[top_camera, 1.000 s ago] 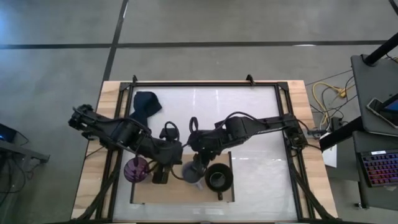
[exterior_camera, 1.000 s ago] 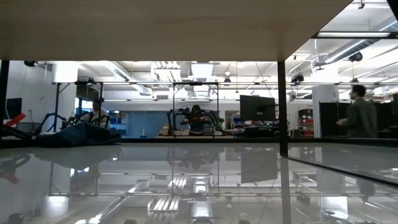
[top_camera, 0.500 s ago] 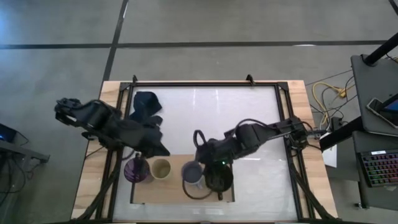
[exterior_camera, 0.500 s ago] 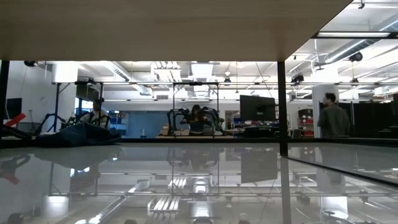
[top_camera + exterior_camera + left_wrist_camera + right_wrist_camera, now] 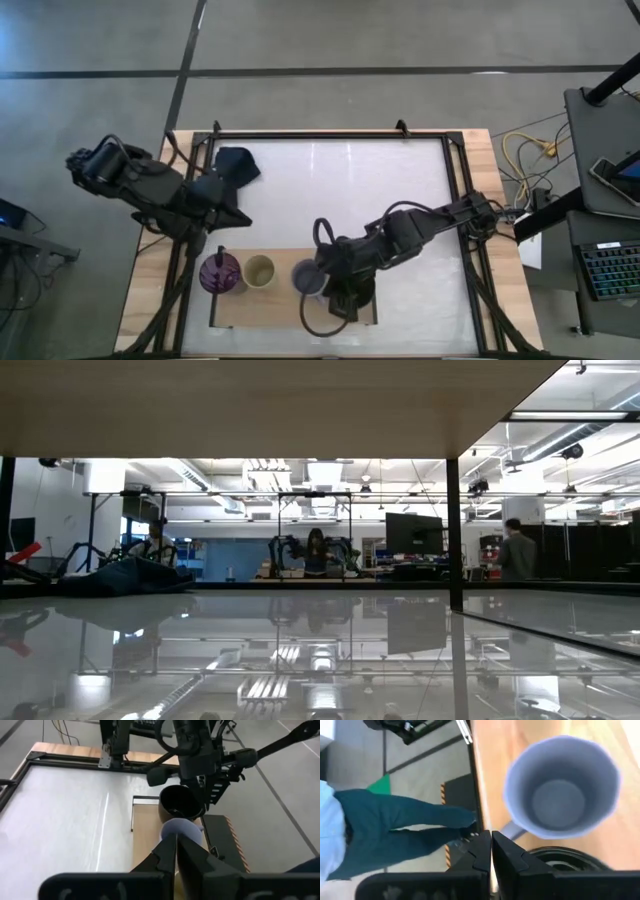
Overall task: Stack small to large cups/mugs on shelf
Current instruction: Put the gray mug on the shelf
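- We take the shelf (image 5: 275, 308) as landmark: a light-wood board w/ thin dark frame, lying at the near edge of the white tabletop (image 5: 330, 190).
- On the shelf, in a row from its left end: purple tumbler (image 5: 217, 273), beige cup (image 5: 259, 271), lavender-grey mug (image 5: 307, 279), then black mug (image 5: 180, 802) at the right end, mostly hidden under the right arm in the high view.
- Tumbler & beige cup stand just beside each other; lavender-grey mug sits just beside the black mug, handle toward the shelf's near edge.
- Right gripper (image 5: 338, 297) hangs over the shelf's right part, above the black mug, next to the lavender-grey mug. Its fingers (image 5: 506, 854) are pressed together, nothing between them.
- Left gripper (image 5: 226, 212) is off the shelf, beyond its far edge near the left end, over the white tabletop. Its fingers (image 5: 192, 852) are closed too, holding nothing.
- Dark blue cloth (image 5: 236, 163) lies well apart from the shelf, toward the tabletop's far left corner.
- Low view: we see the glossy tabletop & the room behind, w/ a person (image 5: 517, 550) standing far off.
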Robot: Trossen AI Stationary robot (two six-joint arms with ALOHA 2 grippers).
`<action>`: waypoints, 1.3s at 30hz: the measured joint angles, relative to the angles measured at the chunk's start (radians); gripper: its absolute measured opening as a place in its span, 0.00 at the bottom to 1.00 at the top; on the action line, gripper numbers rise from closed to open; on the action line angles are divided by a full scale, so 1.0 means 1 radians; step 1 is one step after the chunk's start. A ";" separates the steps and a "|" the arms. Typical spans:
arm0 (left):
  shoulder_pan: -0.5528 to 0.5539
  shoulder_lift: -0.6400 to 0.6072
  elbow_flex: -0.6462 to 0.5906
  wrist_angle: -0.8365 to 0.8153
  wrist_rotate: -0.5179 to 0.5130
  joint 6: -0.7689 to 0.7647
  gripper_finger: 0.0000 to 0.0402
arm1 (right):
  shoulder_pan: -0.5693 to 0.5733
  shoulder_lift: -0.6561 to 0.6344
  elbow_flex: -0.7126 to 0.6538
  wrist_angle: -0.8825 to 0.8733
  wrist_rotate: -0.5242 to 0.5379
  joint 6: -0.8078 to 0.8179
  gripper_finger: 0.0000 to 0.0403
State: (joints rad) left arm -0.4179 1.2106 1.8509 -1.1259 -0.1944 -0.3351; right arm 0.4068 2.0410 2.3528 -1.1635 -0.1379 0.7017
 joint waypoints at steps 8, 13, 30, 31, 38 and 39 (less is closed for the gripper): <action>0.000 -0.021 -0.010 -0.013 0.000 0.006 0.00 | 0.036 0.045 -0.001 0.009 0.006 0.126 0.02; 0.000 -0.034 -0.010 -0.014 0.001 0.050 0.00 | 0.042 0.069 -0.001 0.006 0.035 0.201 0.02; 0.000 -0.118 -0.010 -0.095 0.003 0.111 0.00 | 0.045 0.082 -0.001 -0.003 0.150 0.482 0.02; 0.000 -0.120 -0.010 -0.095 0.003 0.114 0.00 | 0.045 0.082 -0.001 -0.001 0.150 0.488 0.02; 0.000 -0.121 -0.010 -0.095 0.003 0.161 0.00 | 0.039 0.087 -0.001 0.060 0.158 0.503 0.02; 0.000 -0.121 -0.010 -0.095 0.003 0.161 0.00 | 0.038 0.088 -0.001 0.069 0.159 0.503 0.02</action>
State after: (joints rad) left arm -0.4183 1.0893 1.8404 -1.2213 -0.1913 -0.1741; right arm 0.4449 2.1286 2.3520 -1.0948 0.0207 1.2048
